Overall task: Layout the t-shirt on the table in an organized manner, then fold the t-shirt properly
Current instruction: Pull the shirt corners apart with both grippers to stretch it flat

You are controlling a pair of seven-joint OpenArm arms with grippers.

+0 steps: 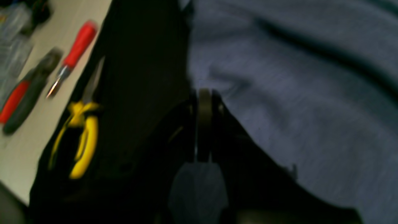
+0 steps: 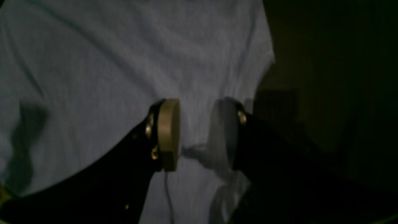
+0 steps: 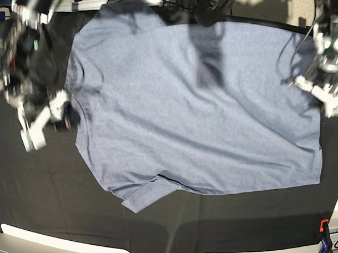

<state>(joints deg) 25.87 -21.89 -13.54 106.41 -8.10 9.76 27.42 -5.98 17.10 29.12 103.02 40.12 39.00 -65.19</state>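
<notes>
The light blue-grey t-shirt [image 3: 197, 116] lies spread flat on the black table [image 3: 44, 200], with one sleeve pointing toward the front edge. At the shirt's right edge, my left gripper [image 3: 317, 93] has its pads pressed together on the cloth's border [image 1: 203, 93]; the picture is blurred. The t-shirt [image 1: 295, 93] fills the right of the left wrist view. My right gripper [image 3: 66, 116] is at the shirt's left side. In the right wrist view it [image 2: 194, 133] stands open over the t-shirt [image 2: 108, 62], and a shadow lies on the cloth below the pads.
A red-handled screwdriver [image 1: 77, 46], red and dark pliers [image 1: 21, 93] and yellow-handled pliers [image 1: 82, 137] lie at the table's edge beside my left arm. A blue and orange clamp [image 3: 323, 243] sits at the front right corner. Cables [image 3: 184, 2] run along the back.
</notes>
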